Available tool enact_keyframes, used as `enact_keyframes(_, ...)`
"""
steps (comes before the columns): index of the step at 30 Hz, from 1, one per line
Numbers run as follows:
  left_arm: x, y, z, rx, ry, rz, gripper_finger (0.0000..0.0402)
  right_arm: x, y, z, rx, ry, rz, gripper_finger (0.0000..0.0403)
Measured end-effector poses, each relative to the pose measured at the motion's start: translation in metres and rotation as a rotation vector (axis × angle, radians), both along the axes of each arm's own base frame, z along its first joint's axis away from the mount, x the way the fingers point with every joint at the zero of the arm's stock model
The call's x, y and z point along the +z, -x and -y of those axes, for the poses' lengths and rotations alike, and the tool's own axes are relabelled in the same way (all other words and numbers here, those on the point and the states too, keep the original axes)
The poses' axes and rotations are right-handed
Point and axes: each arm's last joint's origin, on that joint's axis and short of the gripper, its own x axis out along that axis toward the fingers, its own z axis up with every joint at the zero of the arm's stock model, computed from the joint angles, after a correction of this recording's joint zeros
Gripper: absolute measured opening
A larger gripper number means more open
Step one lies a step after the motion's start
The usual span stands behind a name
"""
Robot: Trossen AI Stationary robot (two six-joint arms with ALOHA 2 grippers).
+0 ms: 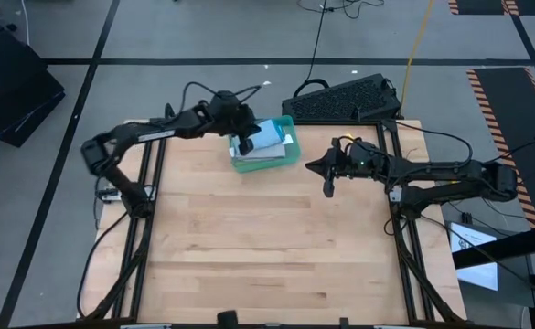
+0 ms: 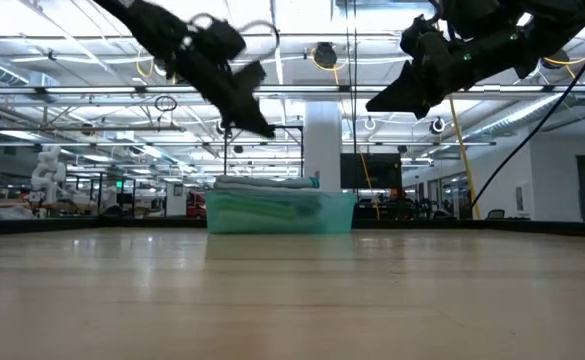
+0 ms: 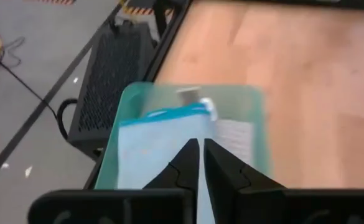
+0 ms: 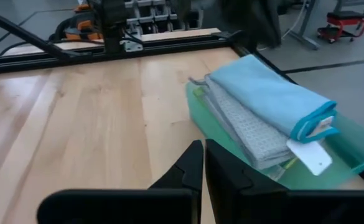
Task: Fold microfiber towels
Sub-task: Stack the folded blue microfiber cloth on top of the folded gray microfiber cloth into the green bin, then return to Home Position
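Wooden table (image 1: 276,247) wide open, teal tray (image 1: 287,157) at its far edge holding the folded microfiber towels (image 4: 266,102), light blue on top. Left gripper (image 1: 245,144) hovers above the stack, fingers together, empty. Right gripper (image 1: 328,189) floats just right of the tray, pinched shut too.

Towels (image 4: 262,115) folded, stacked flat in one pile inside tray (image 4: 356,149) at far edge of worktop (image 1: 267,247).
Blue towel (image 4: 272,93) on top: light blue, darker blue trim at folded edge, white tag (image 4: 311,155) hanging off one corner.
Grey towel (image 4: 247,134) directly beneath, waffle texture, near edge sticking out past blue one.
Lower layers show only as thin edges; yellow-green sliver at base, count unclear.
In low view pile (image 2: 267,183) rises just above tray rim.
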Motion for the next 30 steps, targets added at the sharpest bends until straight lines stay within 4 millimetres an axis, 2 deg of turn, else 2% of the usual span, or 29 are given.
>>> enact_keyframes(5,0.042,0.019,0.037,-0.04,-0.031,0.044,0.0026,0.001,-0.003,-0.01,0.043,-0.004,0.008,0.0008)
enact_keyframes(11,0.054,0.045,0.078,-0.062,-0.065,0.103,0.0026,0.003,-0.003,-0.017,0.076,0.007,0.016,0.0008)
enact_keyframes(17,0.035,0.073,0.109,-0.081,-0.056,0.21,0.0026,0.008,0.001,-0.022,0.11,0.063,0.027,0.0008)
enact_keyframes(21,0.019,0.09,0.122,-0.081,-0.053,0.275,0.0026,0.009,0.003,-0.024,0.128,0.115,0.04,0.0008)
enact_keyframes(30,-0.024,0.116,0.135,-0.093,-0.058,0.364,0.0026,-0.023,0.016,-0.025,0.102,0.148,0.053,0.0008)
